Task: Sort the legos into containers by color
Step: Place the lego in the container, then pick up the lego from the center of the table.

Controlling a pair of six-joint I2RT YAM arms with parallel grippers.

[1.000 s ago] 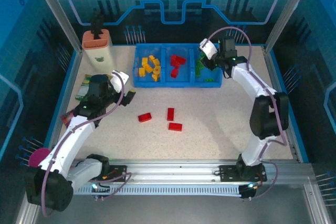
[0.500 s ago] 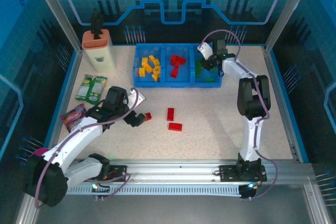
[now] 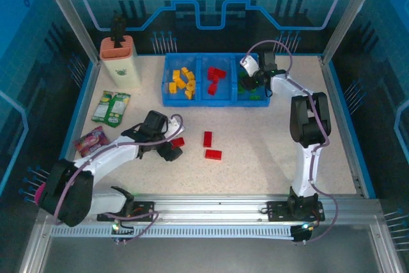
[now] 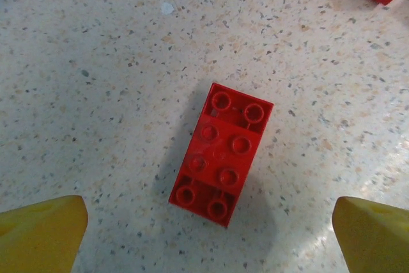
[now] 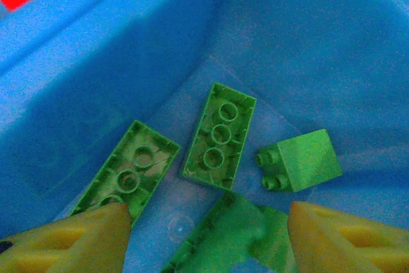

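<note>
Left claw (image 4: 209,222) is wide open, empty, straddling a skewed red lego (image 4: 222,153) on the worktop (image 4: 96,62), so closing could spin it loose. Right claw (image 5: 208,225) is parted, holding nothing, over the tray's (image 5: 287,30) green legos (image 5: 219,135).

The left gripper (image 3: 171,150) is down low, right at a red lego (image 3: 179,141) on the table (image 3: 268,151), with two more red legos (image 3: 207,138) lying loose just to its right. Up at the blue tray (image 3: 216,102), the right gripper (image 3: 248,80) hangs over the right-hand compartment, green legos (image 3: 255,97) below it. Yellow legos (image 3: 181,82) sit in the left compartment, red in the middle.
</note>
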